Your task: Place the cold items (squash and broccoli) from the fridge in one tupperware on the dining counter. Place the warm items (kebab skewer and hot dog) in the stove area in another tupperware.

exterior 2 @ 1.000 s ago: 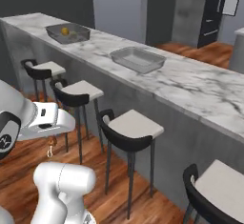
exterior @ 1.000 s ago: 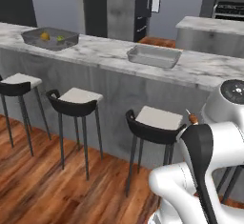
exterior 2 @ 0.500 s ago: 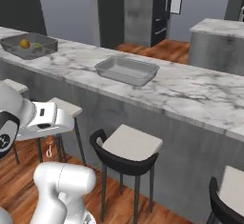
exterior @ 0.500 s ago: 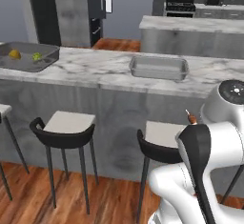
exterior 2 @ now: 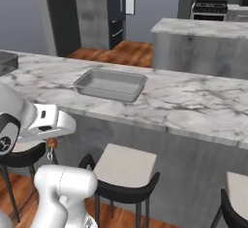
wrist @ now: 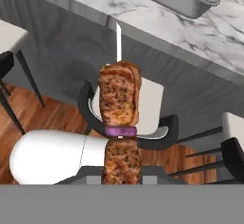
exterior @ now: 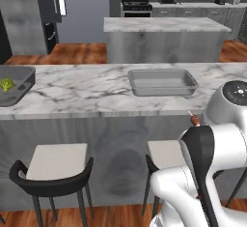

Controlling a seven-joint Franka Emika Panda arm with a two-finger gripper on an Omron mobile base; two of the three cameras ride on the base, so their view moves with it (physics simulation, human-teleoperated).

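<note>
Long white-and-grey marble dining counter (exterior: 87, 95) across the front, cushioned dark-framed bar stools (exterior: 55, 165) tucked under its near edge, a second marble island (exterior: 164, 25) and the black stove (exterior: 137, 6) behind it.

Landmark: the empty shallow grey rectangular tupperware tray (exterior: 162, 81) on the counter, also seen in the right base view (exterior 2: 110, 83). A second dark grey tray (exterior: 14, 83) sits well to its left at the counter end, with a green broccoli floret (exterior: 6, 84) in it. So the near tray reads as the warm one.

Gripper (wrist: 121, 170) is clamped on the lower end of the browned-meat kebab skewer with a purple onion ring (wrist: 120, 118); its thin metal tip points toward the tray. The skewer is well short of the tray, above counter level and out over the stool side. Its top also pokes out beside the arm in the left base view (exterior: 194, 120).

Judgement, step in hand: carry the skewer to the empty tray.
- Lift first; the tip must clear the counter edge and then the tray rim.
- Lay the skewer along the tray's long side so it fits flat.
- Lower close to the floor of the tray before releasing, otherwise it may bounce or roll out.
- The hot dog: can't locate it here.
</note>
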